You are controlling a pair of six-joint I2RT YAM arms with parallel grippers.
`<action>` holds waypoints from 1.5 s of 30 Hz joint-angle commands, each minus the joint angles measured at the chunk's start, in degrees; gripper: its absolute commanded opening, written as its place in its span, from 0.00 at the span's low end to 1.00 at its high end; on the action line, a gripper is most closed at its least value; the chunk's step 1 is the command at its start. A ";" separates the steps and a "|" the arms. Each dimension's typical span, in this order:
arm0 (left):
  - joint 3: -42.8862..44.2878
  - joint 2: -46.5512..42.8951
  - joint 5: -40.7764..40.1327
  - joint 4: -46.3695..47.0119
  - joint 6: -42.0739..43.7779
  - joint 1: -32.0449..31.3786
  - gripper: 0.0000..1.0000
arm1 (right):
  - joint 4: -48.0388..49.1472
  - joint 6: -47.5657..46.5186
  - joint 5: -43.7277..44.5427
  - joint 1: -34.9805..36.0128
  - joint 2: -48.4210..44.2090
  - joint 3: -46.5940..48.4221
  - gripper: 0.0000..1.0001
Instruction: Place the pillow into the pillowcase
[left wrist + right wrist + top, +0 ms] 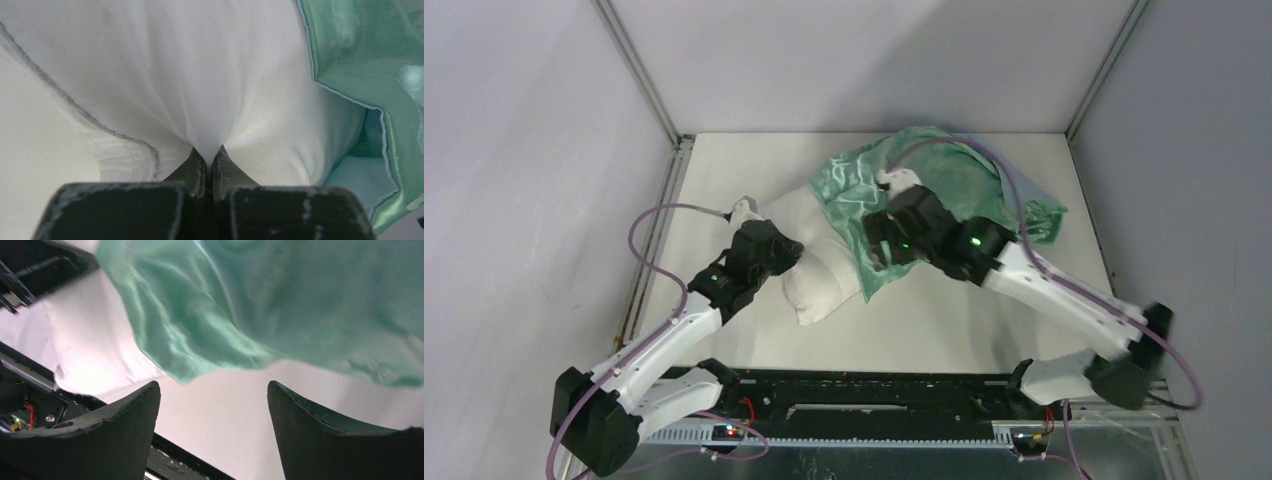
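Note:
The off-white pillow (819,275) lies mid-table, its far right part covered by the wrinkled green pillowcase (944,175). My left gripper (790,250) is at the pillow's left side. In the left wrist view it (206,161) is shut, pinching a fold of the pillow (200,75), with the pillowcase (370,60) hem close on the right. My right gripper (879,250) hovers over the pillowcase's near hem. In the right wrist view it (214,385) stands open with nothing between its fingers; the pillowcase (280,305) hangs beyond them, and the pillow (85,355) shows at the left.
The white table (984,320) is boxed in by grey walls and metal posts (639,75). A black rail (874,385) with the arm bases runs along the near edge. Purple cables (659,215) loop from each arm.

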 commanded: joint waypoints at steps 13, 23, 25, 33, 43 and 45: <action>5.33 -0.53 0.71 0.26 -0.73 -0.37 0.00 | 25.46 -3.22 8.69 5.22 -7.17 -25.35 0.96; 6.91 -0.37 -0.21 -1.85 2.18 -0.31 0.00 | 27.75 -4.12 11.68 -0.96 -1.83 -23.47 0.23; 7.28 -0.14 -1.02 -2.45 3.12 -0.32 0.00 | 25.17 -3.01 11.93 -2.27 -2.92 -22.26 0.01; 11.22 2.74 0.13 -3.95 7.31 -1.07 0.00 | 13.22 -3.50 10.97 4.95 -8.64 -8.04 0.00; 19.41 -2.28 1.70 -8.43 6.14 -13.73 0.01 | -4.99 -7.29 5.76 7.61 6.50 39.46 0.00; 21.08 -3.21 3.29 -10.26 6.11 -14.64 0.12 | -6.73 -7.05 2.69 5.52 11.33 45.63 0.00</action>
